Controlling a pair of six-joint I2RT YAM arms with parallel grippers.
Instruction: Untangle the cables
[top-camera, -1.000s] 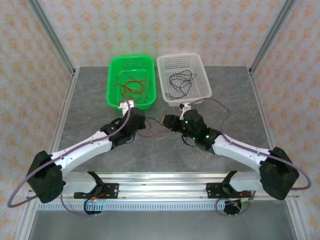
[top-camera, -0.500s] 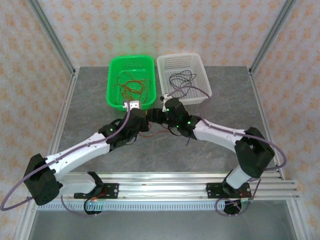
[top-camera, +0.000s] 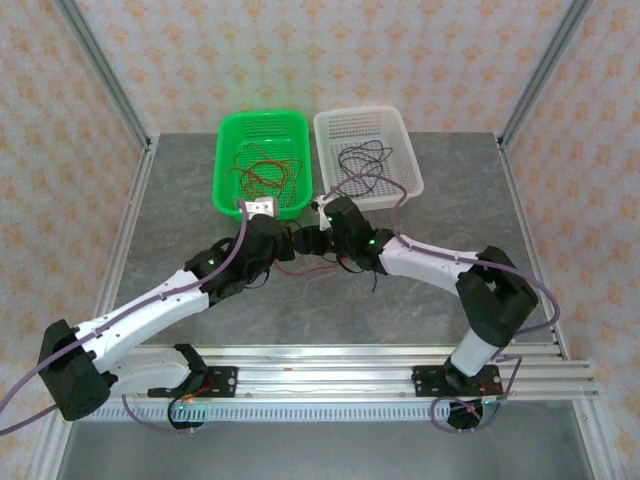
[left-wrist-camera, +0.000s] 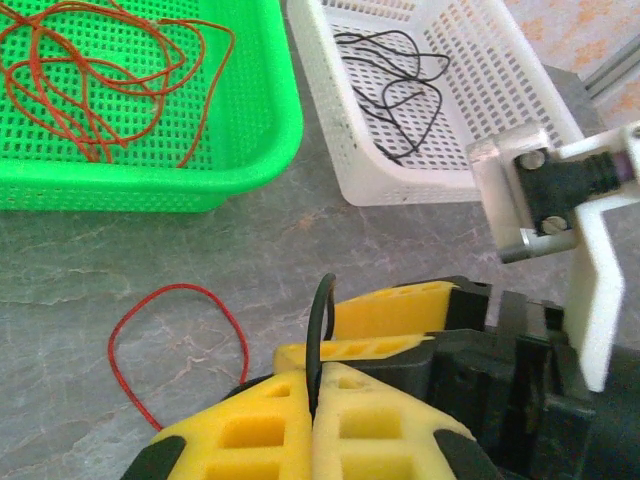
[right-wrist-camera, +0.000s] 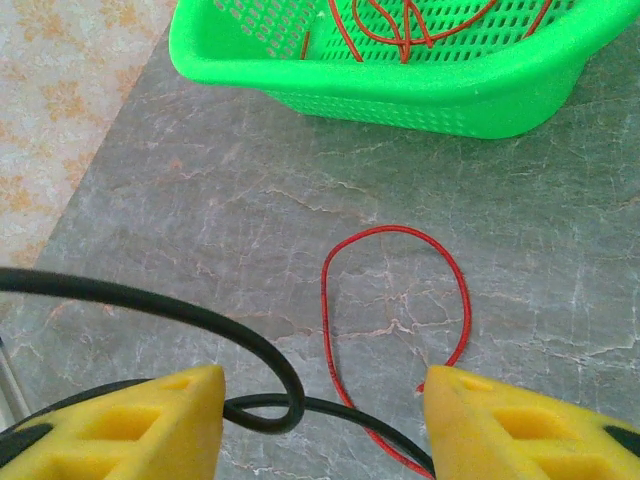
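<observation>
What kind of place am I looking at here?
Probably a robot lab test cell: left arm and right arm bolted to an aluminium rail, grey tabletop boxed in by patterned panels.

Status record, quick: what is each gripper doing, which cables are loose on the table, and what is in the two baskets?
left gripper: shut on the black cable
right gripper: open, low over the table, black cable lying between its pads
red cable: loose loop on the table, in front of the green basket
green basket contents: red cables
white basket contents: black cables
job: unfinished; red and black strands appear to cross near the right gripper
</observation>
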